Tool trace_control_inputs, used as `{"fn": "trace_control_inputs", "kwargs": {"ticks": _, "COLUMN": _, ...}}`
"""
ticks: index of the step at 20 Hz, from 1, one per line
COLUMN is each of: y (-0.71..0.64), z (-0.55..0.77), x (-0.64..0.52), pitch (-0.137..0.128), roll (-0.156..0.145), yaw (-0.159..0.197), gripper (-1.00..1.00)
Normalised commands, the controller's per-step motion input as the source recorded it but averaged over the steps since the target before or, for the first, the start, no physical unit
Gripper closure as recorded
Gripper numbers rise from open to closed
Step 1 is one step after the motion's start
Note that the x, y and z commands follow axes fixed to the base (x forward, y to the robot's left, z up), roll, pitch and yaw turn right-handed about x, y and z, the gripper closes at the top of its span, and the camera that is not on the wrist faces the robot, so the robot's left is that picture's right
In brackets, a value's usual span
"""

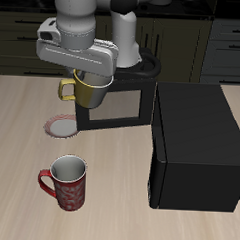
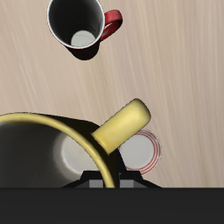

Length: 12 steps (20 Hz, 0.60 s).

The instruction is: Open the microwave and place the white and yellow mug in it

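My gripper (image 1: 90,77) is shut on the rim of the white and yellow mug (image 1: 87,90), which hangs upright above the table with its loop handle (image 2: 122,128) sticking out sideways. The mug's pale inside (image 2: 74,156) shows in the wrist view, where the gripper (image 2: 107,180) straddles the rim. The microwave (image 1: 195,145) is a large black box beside the mug. Its door (image 1: 118,104), with a greyish window, stands swung open just behind the mug. The cavity is hidden from both views.
A red patterned mug (image 1: 65,181) (image 2: 83,31) stands upright nearer the table's front edge. A small white plate with a red rim (image 1: 62,124) (image 2: 144,153) lies on the table below and beside the held mug.
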Motion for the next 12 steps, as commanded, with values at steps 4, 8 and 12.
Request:
{"fn": "trace_control_inputs", "kwargs": {"ticks": 4, "y": -0.34, "z": -0.11, "x": 0.00, "pitch": 0.042, "roll": 0.039, "yaw": -0.094, "gripper": 1.00}}
{"fn": "trace_control_inputs", "kwargs": {"ticks": 8, "y": -0.05, "z": -0.09, "x": -0.02, "pitch": 0.013, "roll": 0.071, "yaw": -0.025, "gripper": 1.00}}
{"fn": "trace_control_inputs", "kwargs": {"ticks": 12, "y": -0.18, "z": -0.20, "x": -0.02, "pitch": 0.054, "roll": 0.045, "yaw": -0.110, "gripper": 1.00}}
